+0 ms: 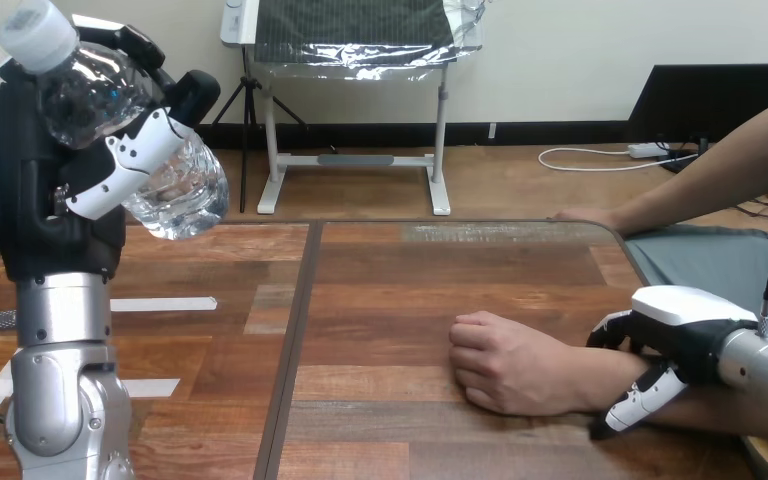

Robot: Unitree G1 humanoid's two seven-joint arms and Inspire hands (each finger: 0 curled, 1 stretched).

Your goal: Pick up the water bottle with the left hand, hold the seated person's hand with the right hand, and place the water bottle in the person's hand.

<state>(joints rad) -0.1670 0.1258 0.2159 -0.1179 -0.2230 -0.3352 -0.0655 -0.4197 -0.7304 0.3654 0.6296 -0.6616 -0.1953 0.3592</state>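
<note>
My left hand (60, 190) is raised high at the view's left, its fingers curled round a clear water bottle (135, 130) with a white cap. The bottle lies tilted, cap toward the upper left, well above the table. At the lower right the person's hand (505, 365) rests on the table as a loose fist, knuckles pointing left. My right hand (675, 345) sits over the person's wrist, with fingers and thumb still open on either side of it.
The wooden table (410, 270) stretches between the bottle and the person's fist. The person's other hand (585, 215) lies flat on the table's far right edge, its forearm reaching in from the upper right.
</note>
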